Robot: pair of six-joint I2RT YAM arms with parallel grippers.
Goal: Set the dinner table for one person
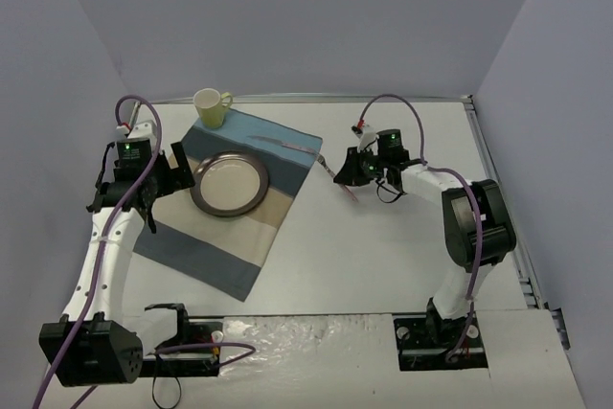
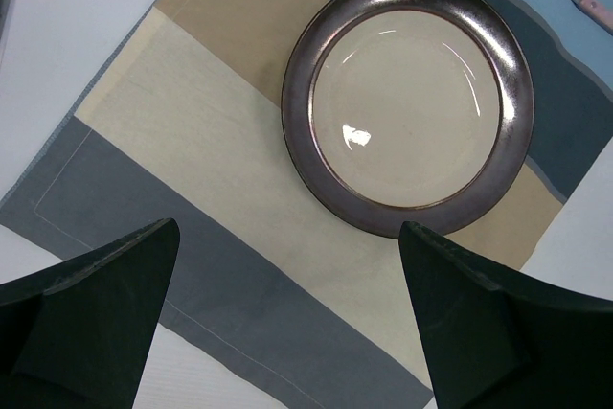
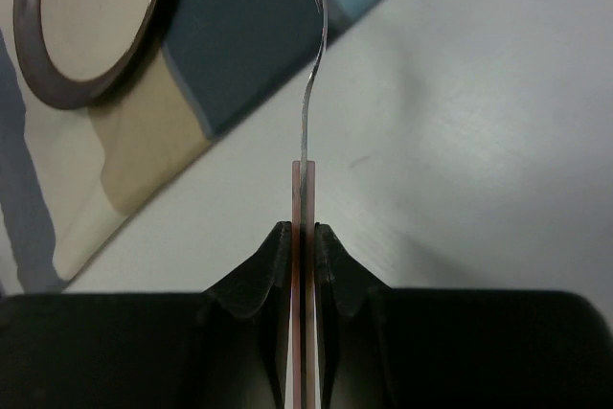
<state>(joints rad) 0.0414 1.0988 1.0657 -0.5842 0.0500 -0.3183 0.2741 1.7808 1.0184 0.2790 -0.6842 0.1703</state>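
Right wrist view: right end effector (image 3: 304, 232) is pinching a thin pink-handled metal utensil (image 3: 308, 122) over the large flat white tabletop (image 3: 479, 93), which is spanning beneath both arms. Left end effector (image 2: 287, 227) is hanging wide open above a blue-and-beige striped cloth placemat (image 2: 192, 141) carrying a round brown-rimmed cream plate (image 2: 412, 102).

Plain pale grey-lilac back wall (image 1: 306, 16); matching left wall (image 1: 48, 55), right wall (image 1: 565, 55); soft even light.
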